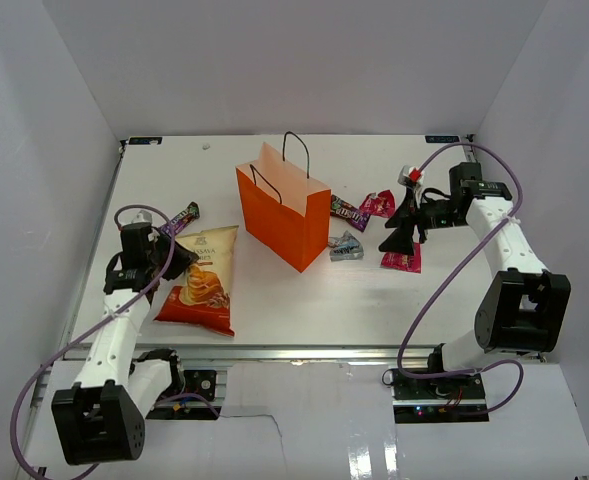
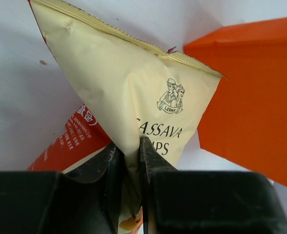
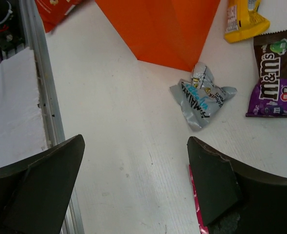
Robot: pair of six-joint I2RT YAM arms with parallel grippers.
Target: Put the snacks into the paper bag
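From above, you are seeing the paper bag (image 1: 284, 215) standing upright mid-table, mouth open. The chip bag (image 1: 202, 280) is lying to its left. Your left gripper (image 1: 182, 260) is meeting the chip bag's left edge. A dark packet (image 1: 179, 217) is lying just beyond that gripper. To the right of the paper bag, a dark brown packet (image 1: 349, 211), a magenta-pink packet (image 1: 379, 204) and a silver-blue packet (image 1: 346, 248) are lying scattered. Your right gripper (image 1: 398, 235) is hanging over a second pink packet (image 1: 402, 261).

In the left wrist view, your jaws are pinching a narrow fold of the chip bag's cream film, with the bag's sealed top pointing away and the orange bag wall sitting to the right.

In the right wrist view, your jaws are standing wide apart and holding nothing. The silver-blue packet is lying crumpled, touching the paper bag's corner. The dark brown packet is sitting at the right edge, with a yellow packet (image 3: 243, 17) above it. A pink edge is peeking out beside the right finger.
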